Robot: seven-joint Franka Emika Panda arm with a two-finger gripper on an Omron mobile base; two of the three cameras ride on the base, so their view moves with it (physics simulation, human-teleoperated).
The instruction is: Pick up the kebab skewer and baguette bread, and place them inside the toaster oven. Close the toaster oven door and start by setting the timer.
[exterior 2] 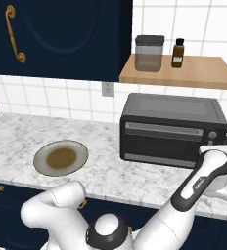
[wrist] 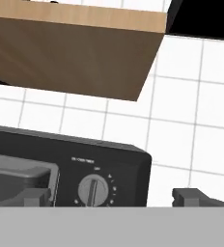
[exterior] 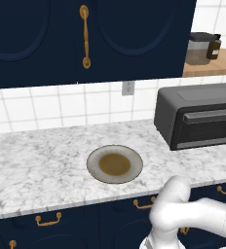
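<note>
The toaster oven (exterior 2: 171, 129) stands on the counter against the tiled wall, also seen from the other side as the toaster oven (exterior: 197, 116). The toaster oven door (exterior 2: 159, 144) is shut flat against the front, its bar handle (wrist: 22, 174) level. My gripper (wrist: 114, 197) is open, its two dark fingertips (wrist: 36, 197) spread wide. It faces the oven's right end, where the round timer knob (wrist: 93, 189) sits just left of the midpoint between the tips, not touched. My arm reaches across to the oven's right front corner (exterior 2: 214, 163). The kebab skewer and baguette bread are out of view.
A grey plate (exterior: 115, 164) with a brown centre lies on the marble counter (exterior: 42, 165) left of the oven. A wooden shelf (exterior 2: 184, 73) above the oven holds a jar (exterior 2: 149, 52) and a dark bottle (exterior 2: 178, 52). Navy cabinets hang overhead.
</note>
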